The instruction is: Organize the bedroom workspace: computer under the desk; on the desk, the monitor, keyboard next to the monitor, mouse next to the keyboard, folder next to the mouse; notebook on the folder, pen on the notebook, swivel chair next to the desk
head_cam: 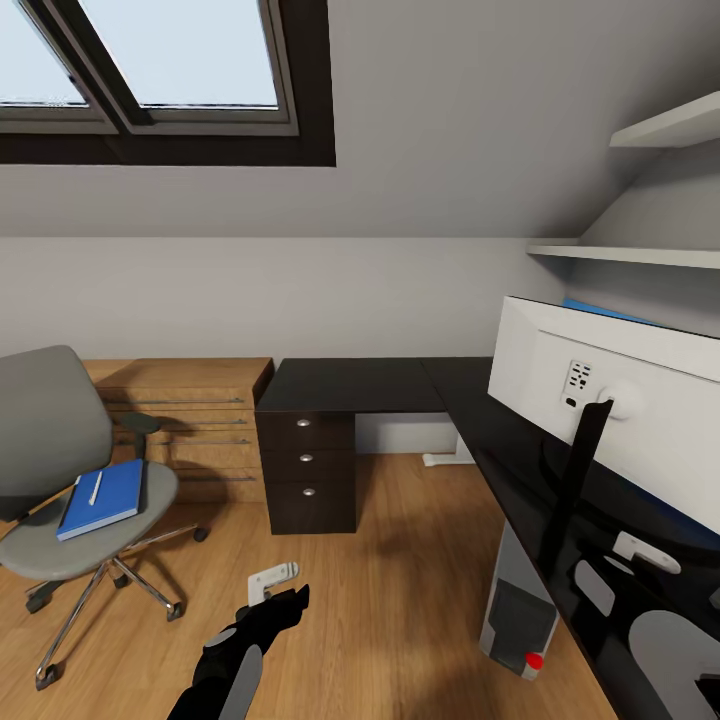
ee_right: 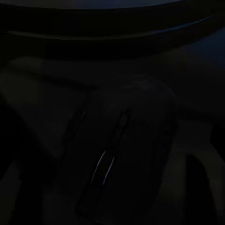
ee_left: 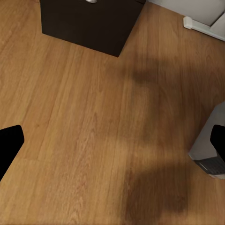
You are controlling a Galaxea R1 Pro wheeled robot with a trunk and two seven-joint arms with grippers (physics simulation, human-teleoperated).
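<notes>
Blue folder (head_cam: 101,498) with white pen (head_cam: 95,488) lies on swivel chair (head_cam: 60,470).

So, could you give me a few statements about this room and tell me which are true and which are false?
1. The blue folder lies on the swivel chair. True.
2. The monitor stands on the floor. False: it stands on the black desk.
3. A white pen rests on top of the folder. True.
4. The computer sits on the desk. False: it stands on the floor under the desk.
5. The left gripper holds the folder. False: it hangs open over the bare wood floor, holding nothing.
</notes>
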